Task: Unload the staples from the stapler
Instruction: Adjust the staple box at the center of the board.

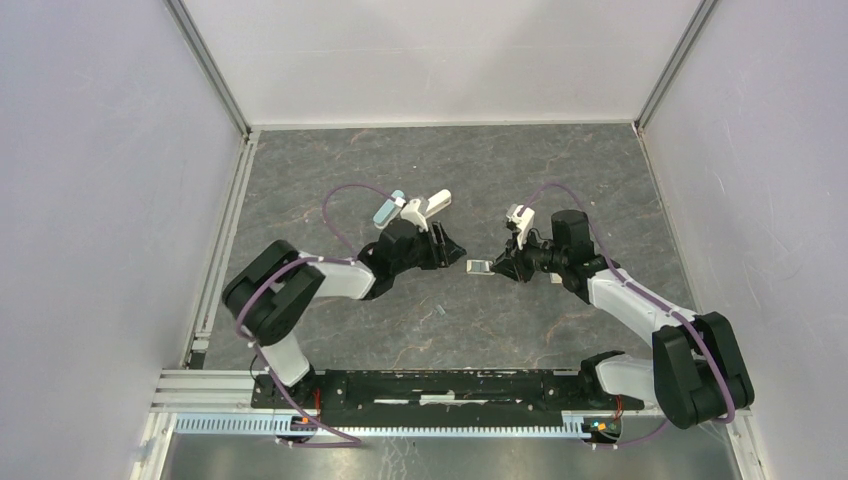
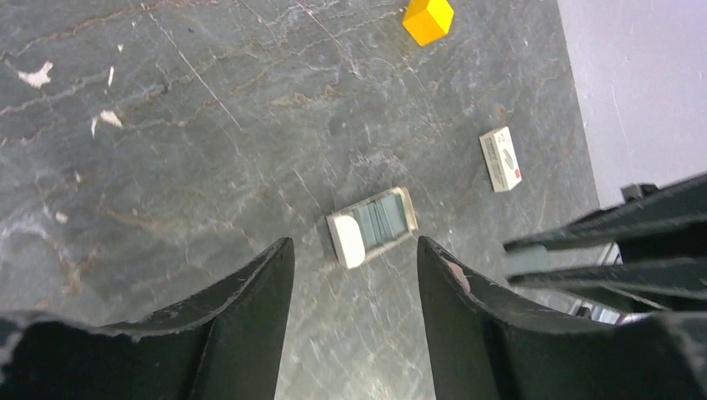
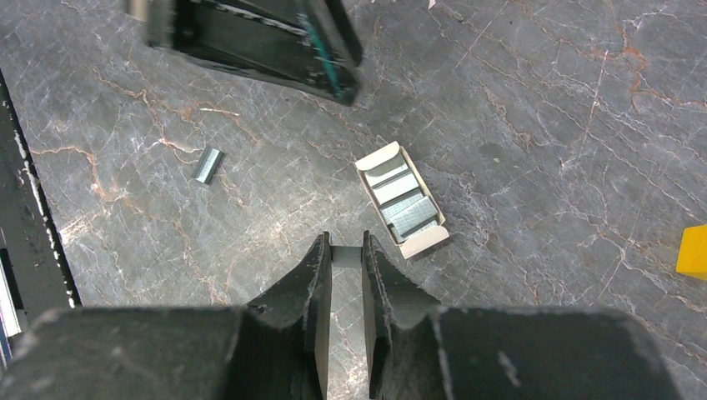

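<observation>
My right gripper (image 3: 346, 242) is shut on a short grey strip of staples (image 3: 346, 257), held just above the table beside an open cardboard box (image 3: 402, 202) with more staple strips in it. In the top view the right gripper (image 1: 497, 266) is right next to that box (image 1: 479, 266). My left gripper (image 2: 354, 246) is open and empty, with the box (image 2: 373, 227) just beyond its fingertips; in the top view it (image 1: 455, 248) faces the right gripper. A teal and white oblong item (image 1: 386, 211) lies behind the left arm. One loose staple strip (image 3: 208, 164) lies on the table (image 1: 438, 311).
A yellow cube (image 2: 428, 18) and a small white box with a red mark (image 2: 501, 158) lie on the grey stone-patterned table beyond the open box. The cube also shows in the right wrist view (image 3: 692, 250). White walls with metal rails enclose the table.
</observation>
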### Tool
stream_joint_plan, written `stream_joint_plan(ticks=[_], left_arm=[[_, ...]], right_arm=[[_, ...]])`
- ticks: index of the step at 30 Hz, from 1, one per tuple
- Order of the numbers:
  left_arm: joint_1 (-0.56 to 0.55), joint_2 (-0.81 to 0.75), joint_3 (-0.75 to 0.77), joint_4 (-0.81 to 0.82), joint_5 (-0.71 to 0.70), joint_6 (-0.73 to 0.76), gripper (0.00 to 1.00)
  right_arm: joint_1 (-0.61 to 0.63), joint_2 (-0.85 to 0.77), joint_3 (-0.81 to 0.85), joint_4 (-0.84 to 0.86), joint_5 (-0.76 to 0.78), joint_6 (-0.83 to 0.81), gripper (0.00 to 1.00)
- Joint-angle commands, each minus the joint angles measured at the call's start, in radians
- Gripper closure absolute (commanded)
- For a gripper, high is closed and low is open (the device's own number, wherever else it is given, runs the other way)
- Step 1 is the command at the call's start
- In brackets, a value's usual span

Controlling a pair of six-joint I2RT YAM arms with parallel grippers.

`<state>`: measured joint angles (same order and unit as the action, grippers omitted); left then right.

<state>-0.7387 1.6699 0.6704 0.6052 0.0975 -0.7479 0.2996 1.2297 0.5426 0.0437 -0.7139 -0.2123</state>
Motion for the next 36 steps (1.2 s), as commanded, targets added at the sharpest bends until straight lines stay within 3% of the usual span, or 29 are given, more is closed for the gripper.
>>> stream_joint_plan(ticks=[1, 15, 36], left_arm=[[0.023, 0.113, 0.110, 0.107, 0.091, -0.025, 0.39], [0.033, 0.359, 0.306, 0.081, 0.198, -0.080, 0.60], [0.033, 0.355, 0.198, 0.172, 0.240, -0.122, 0.67]], right_arm=[[-0.013, 0.004, 0.054, 0.022, -0.024, 0.018, 0.85], [-0.022, 0.015, 0.070, -0.008, -0.018, -0.001, 0.85], [-0.022, 0.050, 0.084, -0.041, 0.010, -0.028, 0.86]])
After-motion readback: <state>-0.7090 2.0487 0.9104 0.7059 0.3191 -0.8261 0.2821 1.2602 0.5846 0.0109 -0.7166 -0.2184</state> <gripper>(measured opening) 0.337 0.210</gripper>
